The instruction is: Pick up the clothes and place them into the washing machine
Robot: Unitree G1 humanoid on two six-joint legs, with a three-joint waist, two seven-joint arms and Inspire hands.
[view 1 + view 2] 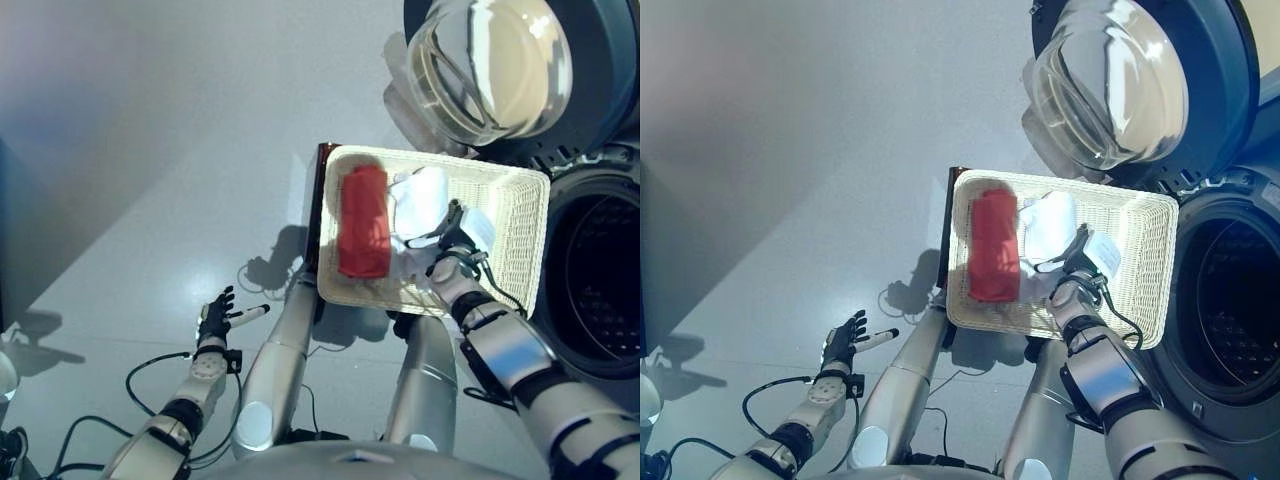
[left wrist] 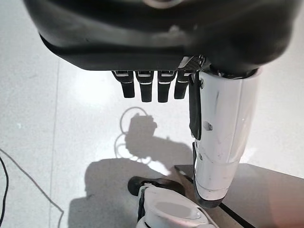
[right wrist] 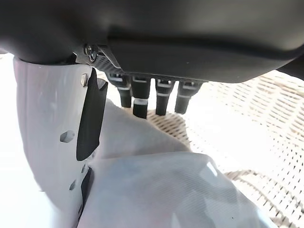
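A white wicker basket [image 1: 523, 262] stands on a dark brown stand in front of me. Inside it, a red cloth [image 1: 363, 222] lies folded on the left side and a white cloth [image 1: 421, 198] is bunched in the middle. My right hand [image 1: 453, 240] is inside the basket, just over the near edge of the white cloth [image 3: 156, 185], with fingers [image 3: 139, 99] straight and open and nothing grasped. Low on the left, my left hand [image 1: 213, 318] hangs above the floor, open and empty.
The washing machine stands at the right, its dark drum opening [image 1: 600, 285] beside the basket. Its round glass door [image 1: 497, 62] is swung open above the basket's far side. Grey floor [image 1: 150, 150] stretches to the left.
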